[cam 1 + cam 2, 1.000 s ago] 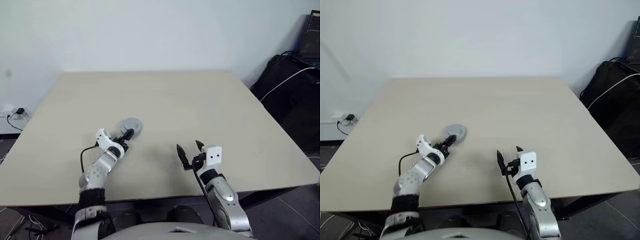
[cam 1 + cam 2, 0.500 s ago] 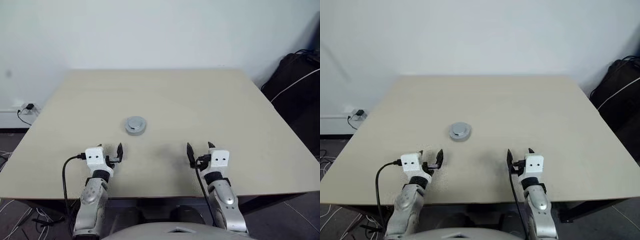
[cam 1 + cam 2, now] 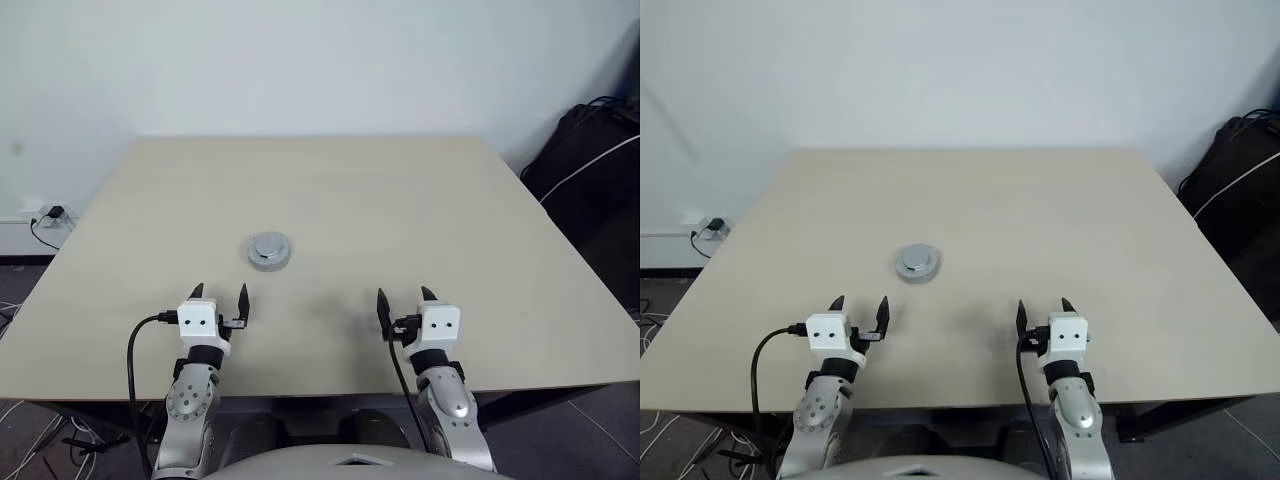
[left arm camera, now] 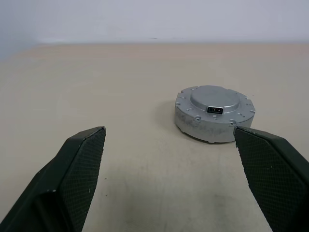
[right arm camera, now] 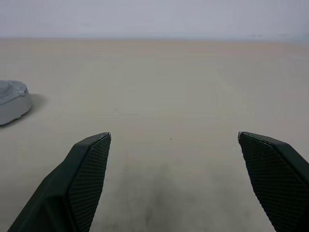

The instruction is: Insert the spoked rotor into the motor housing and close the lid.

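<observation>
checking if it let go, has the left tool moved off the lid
Yes. The left tool has pulled back from the lid toward the table's near edge, open and clear of it.

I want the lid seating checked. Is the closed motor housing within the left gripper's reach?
Probably yes: the left gripper stands open, facing the motor housing with bare table between them.

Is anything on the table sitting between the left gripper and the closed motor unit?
Nothing visible. Bare table lies between the open left gripper and the lid, which sits closed on the round silver assembly ahead of the gripper.
</observation>
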